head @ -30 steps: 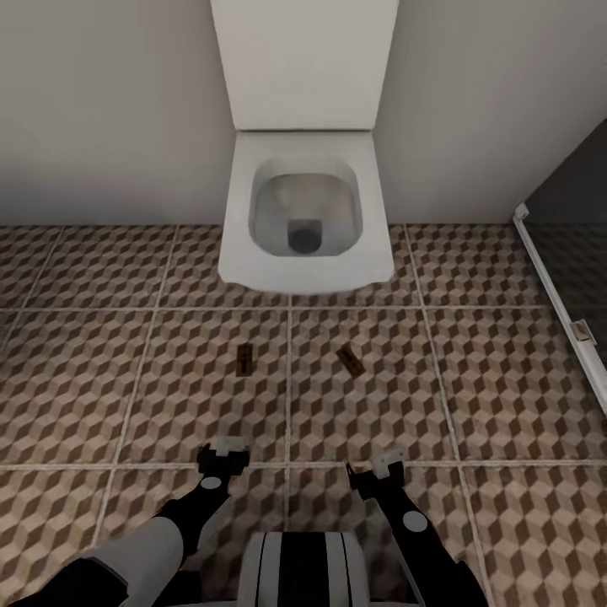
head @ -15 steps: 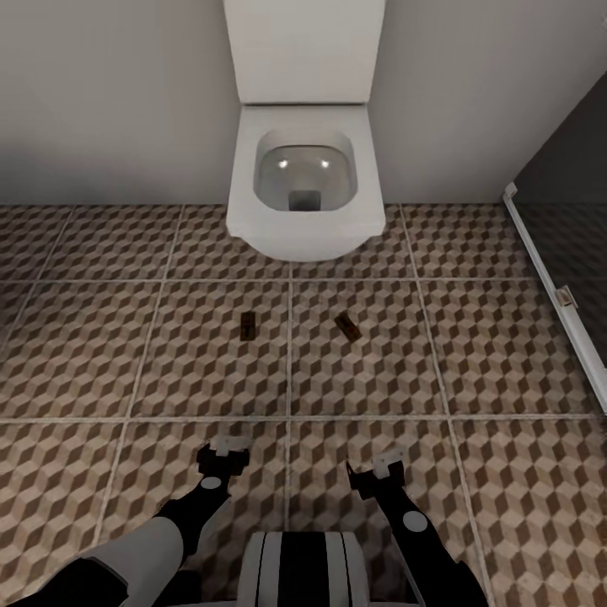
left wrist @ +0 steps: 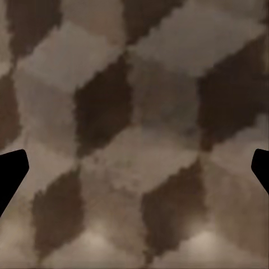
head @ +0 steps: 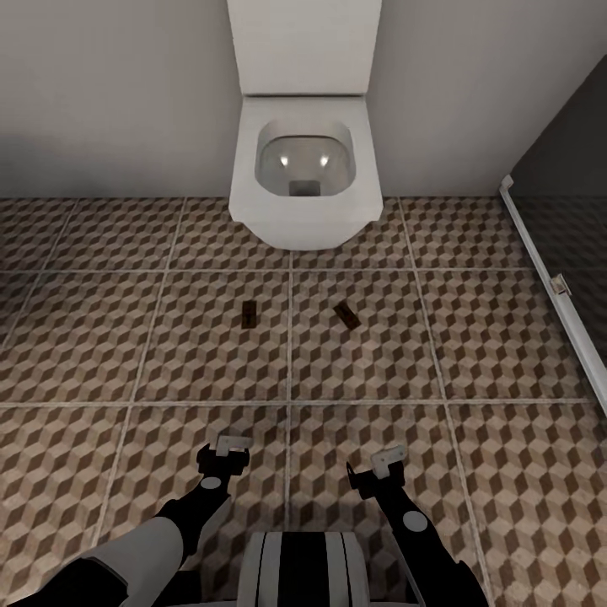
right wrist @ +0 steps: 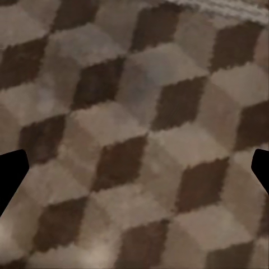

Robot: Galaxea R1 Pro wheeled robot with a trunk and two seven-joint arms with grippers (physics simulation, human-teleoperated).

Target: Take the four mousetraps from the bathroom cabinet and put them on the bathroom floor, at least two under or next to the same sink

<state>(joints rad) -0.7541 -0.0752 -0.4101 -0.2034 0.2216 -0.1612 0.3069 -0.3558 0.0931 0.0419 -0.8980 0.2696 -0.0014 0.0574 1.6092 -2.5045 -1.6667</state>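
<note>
Head view: left gripper point(head: 229, 448) hangs with fingers spread wide, grasping nothing, over the bathroom floor point(head: 84, 354). Ahead lie two mousetraps, one point(head: 249, 314) left of the grout line, the other point(head: 346, 314) right of it, before the toilet point(head: 305, 173). Right gripper point(head: 381, 469) likewise gapes empty. No writing is legible.

Both arms extended forward and low, wrists angled downward; left gripper point(head: 230, 444) and right gripper point(head: 381, 462) with fingers spread wide, holding nothing
</note>
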